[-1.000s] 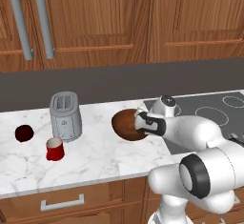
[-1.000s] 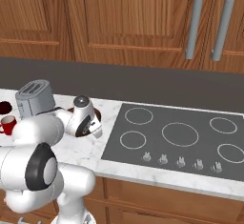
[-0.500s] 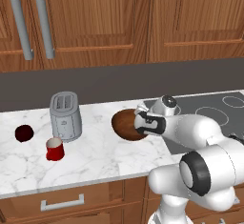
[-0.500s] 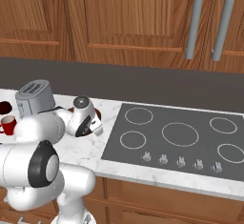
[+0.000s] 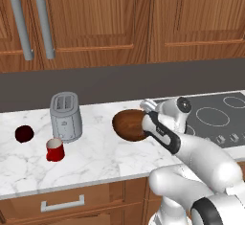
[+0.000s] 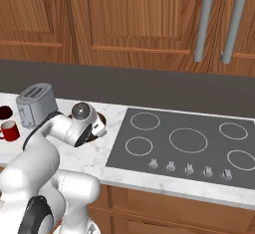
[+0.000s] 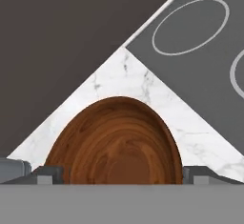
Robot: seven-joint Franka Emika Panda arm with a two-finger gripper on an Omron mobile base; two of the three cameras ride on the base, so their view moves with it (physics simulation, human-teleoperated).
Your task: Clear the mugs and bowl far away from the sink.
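Observation:
The brown wooden bowl [image 5: 128, 125] rests on the marble counter just left of the stovetop. My gripper [image 5: 146, 110] hangs over its right rim. In the hand view the bowl [image 7: 116, 142] lies between my two spread fingertips, and the gripper [image 7: 121, 175] is open around it. Far to the left stand the two mugs: the red mug [image 5: 55, 150] near the counter's front and the dark maroon mug [image 5: 24, 133] behind it. Both also appear at the left edge of the right base view, red mug [image 6: 10, 131] and maroon mug [image 6: 4, 112]. The sink is out of view.
A silver toaster [image 5: 64, 116] stands between the mugs and the bowl. The black stovetop [image 6: 184, 141] takes up the counter to the right. Wooden cabinets with long grey handles [image 5: 21, 23] hang above a dark backsplash.
The gripper's fingers have spread wider apart around the bowl. The bowl, mugs and toaster stay where they were.

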